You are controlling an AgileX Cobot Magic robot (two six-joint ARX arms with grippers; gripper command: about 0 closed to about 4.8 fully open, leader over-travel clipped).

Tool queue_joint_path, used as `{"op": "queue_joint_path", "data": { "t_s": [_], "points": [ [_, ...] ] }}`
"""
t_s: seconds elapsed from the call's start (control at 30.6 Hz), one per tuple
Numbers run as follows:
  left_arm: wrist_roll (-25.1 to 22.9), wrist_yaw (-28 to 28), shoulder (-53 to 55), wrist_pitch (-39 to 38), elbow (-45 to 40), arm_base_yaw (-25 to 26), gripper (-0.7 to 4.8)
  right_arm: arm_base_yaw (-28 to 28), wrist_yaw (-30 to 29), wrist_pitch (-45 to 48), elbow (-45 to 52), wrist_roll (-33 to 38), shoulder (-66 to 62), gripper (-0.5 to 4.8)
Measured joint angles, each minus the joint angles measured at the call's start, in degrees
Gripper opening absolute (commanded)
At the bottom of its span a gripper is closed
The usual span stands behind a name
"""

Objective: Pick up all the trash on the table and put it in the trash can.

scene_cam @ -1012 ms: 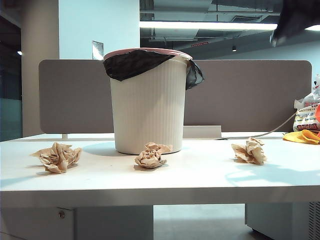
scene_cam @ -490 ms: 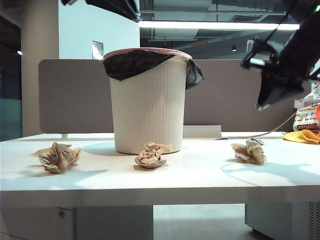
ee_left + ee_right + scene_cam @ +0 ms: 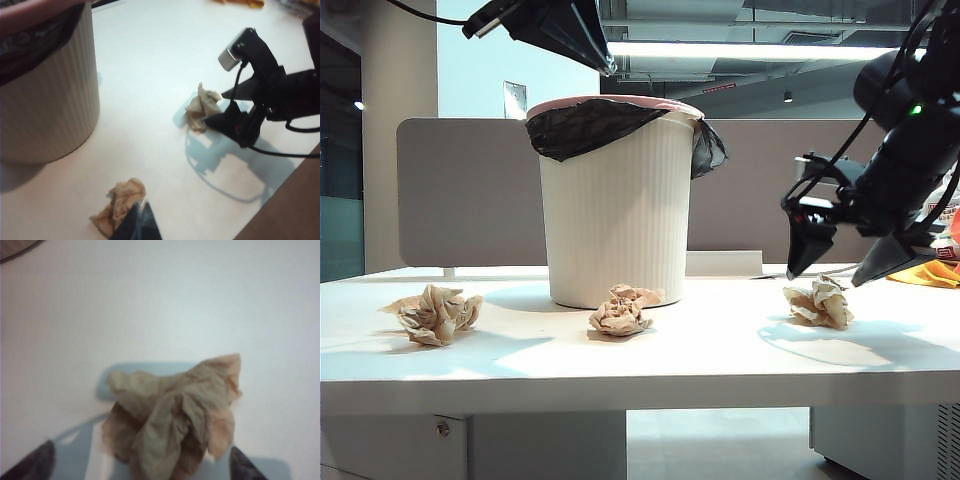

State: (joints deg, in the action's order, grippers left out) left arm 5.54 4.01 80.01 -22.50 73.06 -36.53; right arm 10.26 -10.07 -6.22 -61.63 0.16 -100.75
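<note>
At right of the exterior frame, the right gripper [image 3: 845,262] hangs just above a crumpled paper ball [image 3: 819,303], jaws spread wide. A clean pickup likely means lowering squarely before closing. The tan, wrinkled ball sits on the white tabletop [image 3: 720,345], right of the ribbed trash can [image 3: 615,215]. At upper left, the left gripper [image 3: 575,30] hovers; its jaws are shut on nothing.
</note>
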Motion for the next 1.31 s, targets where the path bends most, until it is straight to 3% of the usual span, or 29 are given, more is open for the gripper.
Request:
{"op": "queue_joint_path", "data": {
  "t_s": [0.2,0.23,0.26,0.36,0.39,0.59,0.82,0.95,1.08,1.31],
  "points": [
    [-0.83,-0.04,-0.02,-3.06,0.00,0.20,-0.05,0.66,4.50,4.28,-0.11,0.20,-3.50,4.79],
    [-0.85,-0.04,-0.02,-3.80,0.00,0.20,-0.06,0.61,4.96,4.20,-0.11,0.17,-4.04,4.47],
    [-0.85,-0.04,-0.02,-4.85,0.00,0.20,-0.06,0.55,5.40,4.11,-0.11,0.17,-4.48,3.75],
    [-0.85,-0.04,-0.02,-6.88,0.00,0.20,-0.06,0.55,5.97,2.78,-0.11,0.28,-5.46,0.27],
    [-0.85,-0.02,-0.02,-7.17,0.00,0.20,-0.06,0.55,5.95,2.14,-0.11,0.26,-5.46,-0.03],
    [-0.90,-0.15,-0.07,-7.26,0.00,0.20,-0.06,0.87,5.49,0.17,0.02,0.13,-2.36,-0.02],
    [-1.01,-0.85,-0.74,-5.18,1.09,0.22,-0.06,1.84,3.50,-1.25,-3.32,0.02,12.22,-0.02],
    [-2.45,-4.63,-0.90,-4.87,6.64,0.35,-0.05,1.90,-0.76,-3.45,-11.30,-0.46,17.68,-0.02],
    [-5.11,-7.04,-0.96,-4.26,13.68,1.99,-0.06,3.23,-1.16,-7.15,-24.37,-2.69,16.83,-0.02],
    [-5.38,-5.86,-1.16,-2.10,23.32,9.55,-0.05,6.97,-1.60,-8.44,-46.53,-2.93,7.06,-0.02]
  ]
}}
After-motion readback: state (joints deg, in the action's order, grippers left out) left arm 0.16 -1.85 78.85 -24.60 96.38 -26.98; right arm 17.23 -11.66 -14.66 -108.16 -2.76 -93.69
